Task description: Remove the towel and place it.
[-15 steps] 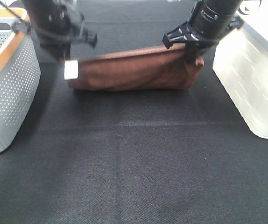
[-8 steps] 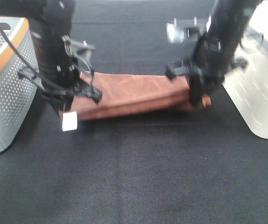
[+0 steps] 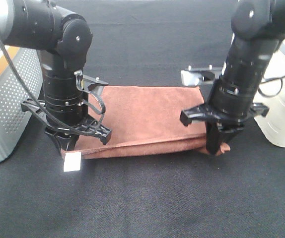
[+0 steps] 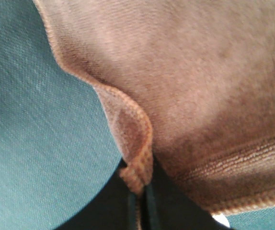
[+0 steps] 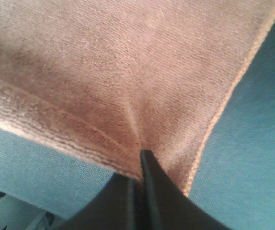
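My left gripper has its jaws pressed together on the towel at its near-left corner. My right gripper pinches the near-right corner likewise. The towel lies on the black table, doubled along its near edge, between the grey basket left and the white basket right. I judge it light, limp and grippy. Corner holds suit it, though the middle will sag.

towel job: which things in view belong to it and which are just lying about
In the job:
- the towel, lying on the black cloth
- left gripper, shut on one end of the towel
- right gripper, shut on the other end

Lying about:
- grey perforated basket, on the left
- white bin, on the right
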`<action>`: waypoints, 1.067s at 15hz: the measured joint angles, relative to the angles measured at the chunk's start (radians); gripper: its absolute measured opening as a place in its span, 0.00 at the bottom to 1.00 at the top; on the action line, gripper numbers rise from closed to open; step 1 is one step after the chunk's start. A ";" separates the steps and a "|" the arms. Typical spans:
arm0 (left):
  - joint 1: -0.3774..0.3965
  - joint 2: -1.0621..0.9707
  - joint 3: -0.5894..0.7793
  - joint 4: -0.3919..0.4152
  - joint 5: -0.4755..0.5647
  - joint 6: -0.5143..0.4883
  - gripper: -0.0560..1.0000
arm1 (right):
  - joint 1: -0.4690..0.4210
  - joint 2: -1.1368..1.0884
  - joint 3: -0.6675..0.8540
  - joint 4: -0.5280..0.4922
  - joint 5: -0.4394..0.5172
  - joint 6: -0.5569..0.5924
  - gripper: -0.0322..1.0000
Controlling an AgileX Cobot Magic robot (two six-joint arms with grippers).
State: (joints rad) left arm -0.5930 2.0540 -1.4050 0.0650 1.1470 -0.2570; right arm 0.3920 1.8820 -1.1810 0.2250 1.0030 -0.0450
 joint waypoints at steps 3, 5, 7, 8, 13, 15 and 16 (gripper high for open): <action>0.003 0.000 0.007 0.026 0.051 -0.024 0.27 | -0.011 0.000 0.007 -0.041 0.018 0.000 0.59; 0.003 0.000 0.008 -0.045 0.054 0.047 0.62 | -0.013 0.000 0.008 -0.048 0.064 -0.003 0.81; 0.003 -0.005 0.008 -0.098 0.055 0.104 0.73 | -0.013 -0.005 0.008 -0.049 0.090 -0.009 0.84; 0.003 -0.021 0.008 -0.106 0.055 0.112 0.75 | -0.013 -0.017 0.008 -0.049 0.101 -0.010 0.84; 0.003 -0.181 0.009 -0.073 0.055 0.122 0.75 | -0.013 -0.166 0.008 -0.045 0.141 -0.010 0.84; 0.003 -0.330 0.009 -0.045 0.055 0.122 0.75 | -0.013 -0.301 0.008 -0.021 0.147 -0.010 0.84; 0.003 -0.406 0.009 -0.044 0.057 0.122 0.75 | -0.013 -0.357 0.008 -0.017 0.158 -0.010 0.84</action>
State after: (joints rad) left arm -0.5900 1.6480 -1.3960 0.0210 1.2040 -0.1350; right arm 0.3790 1.5250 -1.1730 0.2080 1.1610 -0.0550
